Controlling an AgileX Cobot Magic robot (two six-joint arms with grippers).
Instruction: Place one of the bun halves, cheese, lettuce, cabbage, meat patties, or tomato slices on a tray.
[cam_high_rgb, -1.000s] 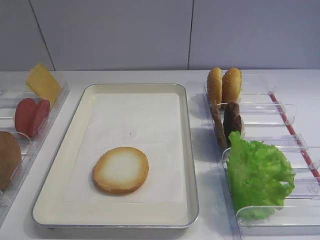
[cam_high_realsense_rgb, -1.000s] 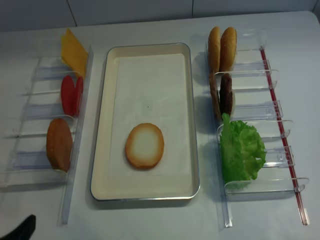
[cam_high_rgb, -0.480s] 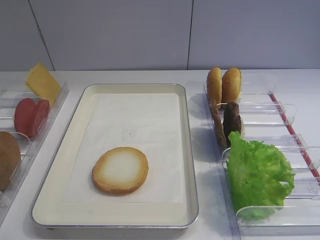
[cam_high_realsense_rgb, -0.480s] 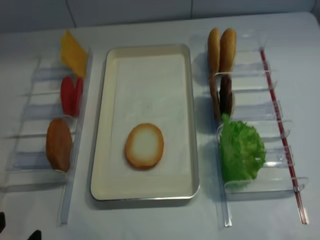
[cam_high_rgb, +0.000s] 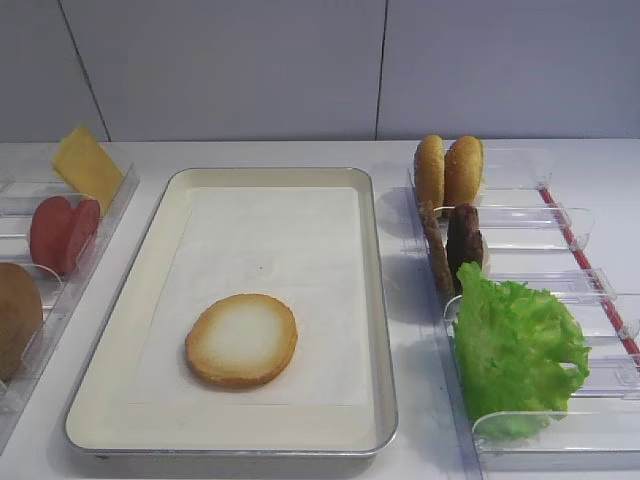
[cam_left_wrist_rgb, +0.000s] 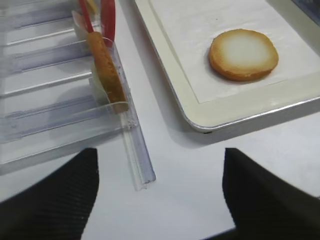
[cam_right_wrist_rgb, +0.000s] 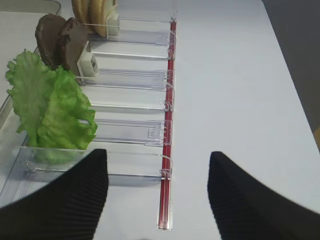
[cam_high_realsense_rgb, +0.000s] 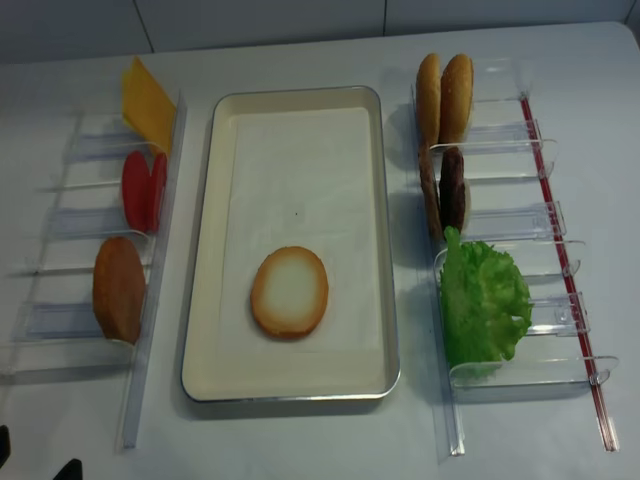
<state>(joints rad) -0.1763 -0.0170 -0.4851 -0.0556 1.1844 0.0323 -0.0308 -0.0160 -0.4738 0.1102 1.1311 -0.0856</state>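
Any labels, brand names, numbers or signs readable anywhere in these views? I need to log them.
None. The tray and its paper liner are blank, the clear bins and their red strip carry no print, and the table and wall show no markings.

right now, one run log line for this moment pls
bun half flat on tray liner | left gripper open, empty, off tray | right gripper open, empty, near lettuce

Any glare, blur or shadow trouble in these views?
Realsense high: soft overall, clear bins washed out against the white table. Exterior high: sharp, faint shadow beside the tray. Right wrist: lettuce crisp, near fingers dark and blurred. Left wrist: bun half clear.
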